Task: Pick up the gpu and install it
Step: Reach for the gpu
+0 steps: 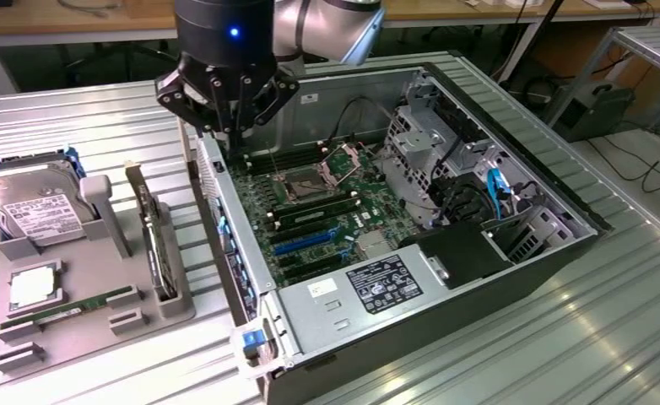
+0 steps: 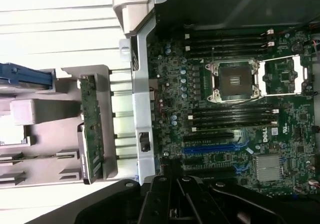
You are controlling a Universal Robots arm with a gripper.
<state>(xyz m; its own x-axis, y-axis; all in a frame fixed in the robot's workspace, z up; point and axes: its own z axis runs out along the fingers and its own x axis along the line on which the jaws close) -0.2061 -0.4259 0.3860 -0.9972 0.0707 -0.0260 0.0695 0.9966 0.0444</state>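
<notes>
The gpu (image 1: 154,240) stands on edge in a slot of the grey holder (image 1: 94,337), on the exterior view's left, beside the open computer case (image 1: 443,304). Seen from the wrist, the gpu (image 2: 92,129) is a thin edge-on board lying parallel to the case wall. My gripper (image 1: 232,131) hangs above the case's rear wall, over the edge of the motherboard (image 1: 330,211), up and to the exterior view's right of the card. Its fingers (image 2: 161,189) are drawn together and hold nothing. Blue expansion slots (image 2: 212,148) lie bare on the motherboard (image 2: 290,119).
The holder also carries a silver hard drive (image 1: 32,211), a CPU (image 1: 35,285) and a green RAM stick (image 1: 66,308). Inside the case are the CPU socket (image 1: 307,184), a drive cage (image 1: 426,160) and the power supply (image 1: 364,291). Everything rests on a ribbed metal table (image 1: 600,337).
</notes>
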